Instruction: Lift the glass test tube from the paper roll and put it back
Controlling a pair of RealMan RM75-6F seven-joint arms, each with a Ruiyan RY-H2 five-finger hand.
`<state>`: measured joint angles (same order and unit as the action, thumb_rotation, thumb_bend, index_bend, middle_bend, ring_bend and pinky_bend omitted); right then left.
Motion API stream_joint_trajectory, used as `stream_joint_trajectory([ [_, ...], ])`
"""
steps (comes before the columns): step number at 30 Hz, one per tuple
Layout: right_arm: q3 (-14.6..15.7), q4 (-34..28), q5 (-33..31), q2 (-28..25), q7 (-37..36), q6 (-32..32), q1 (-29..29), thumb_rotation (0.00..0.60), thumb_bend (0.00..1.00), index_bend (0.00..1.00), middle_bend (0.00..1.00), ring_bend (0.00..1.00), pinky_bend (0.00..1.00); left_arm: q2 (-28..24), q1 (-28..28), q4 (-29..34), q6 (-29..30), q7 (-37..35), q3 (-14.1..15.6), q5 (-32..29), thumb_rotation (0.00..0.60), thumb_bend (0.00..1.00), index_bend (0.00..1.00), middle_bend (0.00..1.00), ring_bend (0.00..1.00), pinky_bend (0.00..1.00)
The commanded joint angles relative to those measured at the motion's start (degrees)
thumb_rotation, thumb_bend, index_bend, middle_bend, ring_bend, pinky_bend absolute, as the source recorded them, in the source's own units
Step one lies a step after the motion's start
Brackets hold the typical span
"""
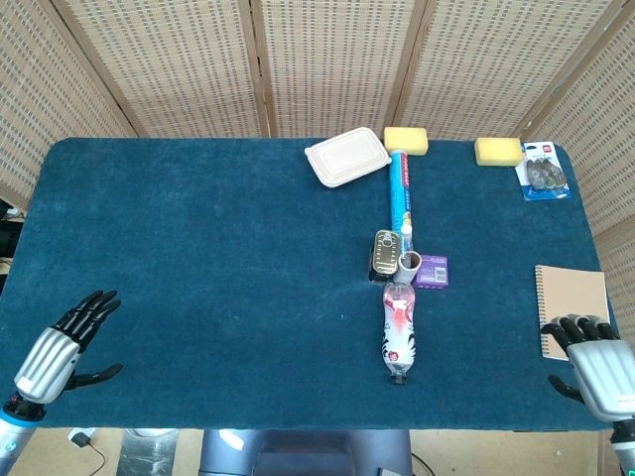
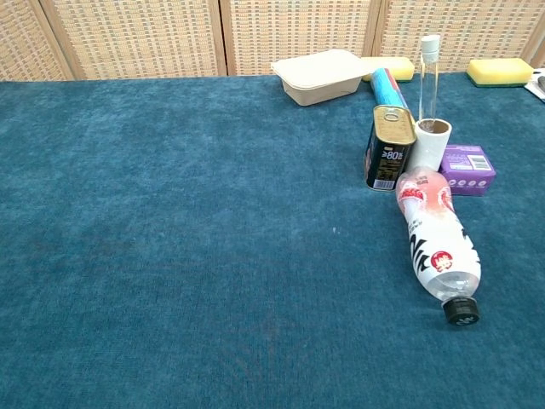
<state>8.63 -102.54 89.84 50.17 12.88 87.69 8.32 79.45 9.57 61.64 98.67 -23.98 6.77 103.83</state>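
Right hand (image 1: 598, 365) at the near right table edge, fingers apart, holding nothing, just below a notebook (image 1: 573, 309). Left hand (image 1: 55, 349) at the near left edge, likewise spread and empty. Well off to the right hand's left and further up the table: tube (image 2: 428, 77) standing upright in the paper roll (image 2: 431, 143), between a tin (image 2: 388, 146) and a purple box (image 2: 467, 169), bottle (image 2: 438, 239) lying just in front.

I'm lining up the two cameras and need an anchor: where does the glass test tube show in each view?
Head view: the glass test tube is right of centre, seen almost end-on, standing at the paper roll.
Chest view: the tube stands upright at upper right, rising out of the roll.
Shared landmark: the tin can just left of the roll in both views.
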Motion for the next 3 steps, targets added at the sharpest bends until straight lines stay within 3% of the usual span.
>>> stream_joint_trajectory([
  [1,1.5,6.73,0.59,2.71,-4.56,3.11,-4.6,0.6,0.2,0.31,0.3,0.25,0.21,0.22,-0.18,-0.14,0.15,0.11,0.12,0.09,0.6,0.06,0.04,0.05,0.04,0.21],
  [3,1.46,8.58,1.04,3.41,-5.44,3.52,-5.29,0.6,0.2,0.31,0.3,0.25,0.21,0.3,-0.24,-0.12,0.28,0.37,0.09,0.13,0.6,0.06,0.05,0.05,0.04,0.21],
])
